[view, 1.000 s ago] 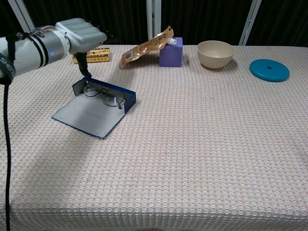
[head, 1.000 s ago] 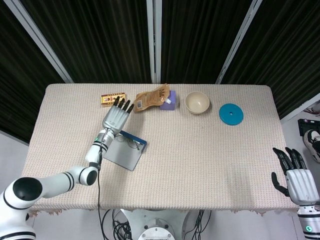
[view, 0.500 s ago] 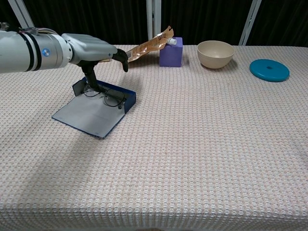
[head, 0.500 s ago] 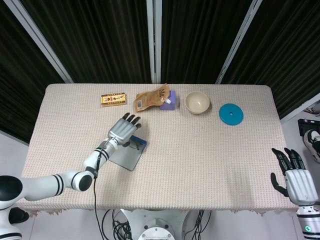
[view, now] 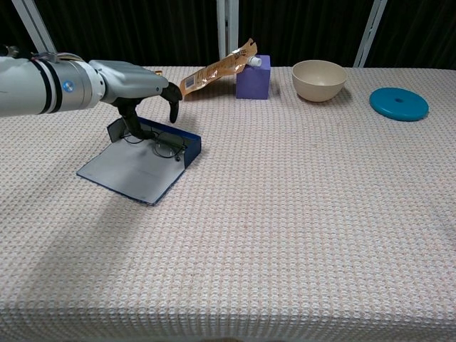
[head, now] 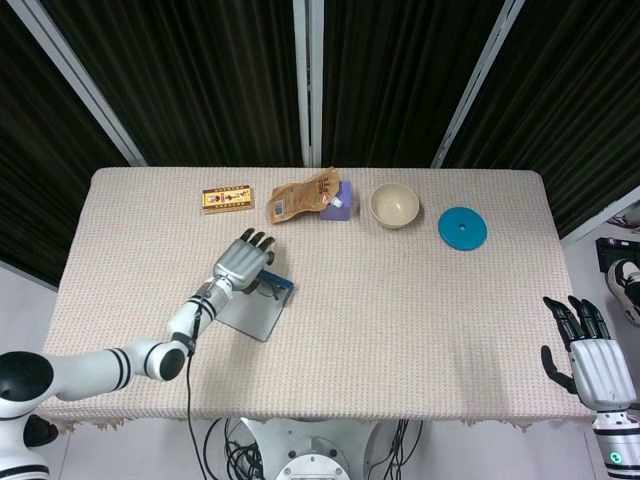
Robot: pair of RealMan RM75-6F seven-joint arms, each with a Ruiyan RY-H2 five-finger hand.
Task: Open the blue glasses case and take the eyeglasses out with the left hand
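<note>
Nearest the robot, the right hand (head: 598,362) hangs off the desk's near right corner with its fingers apart and nothing in them; it is parked well clear, since the job belongs to the other arm.

Further in, on the left part of the desk (view: 299,214), the blue case (view: 140,163) lies already open, its lid folded flat toward the robot like a ramp and its tray standing behind. That leaves the glasses (view: 158,144) exposed in the tray, reachable from above. The left hand (view: 135,84) is poised over the far left end of the tray, palm down, fingers curled downward, the thumb dipping to the frame. Whether it has actually pinched the glasses I cannot tell; they look to be lying in the tray. The step in hand seems to be closing on the frame.

Along the far edge sit a small yellow box (head: 227,199), a brown pouch (view: 214,73) propped on a purple block (view: 254,79), a bowl (view: 319,79) and a blue disc (view: 399,104), all apart from the work.
</note>
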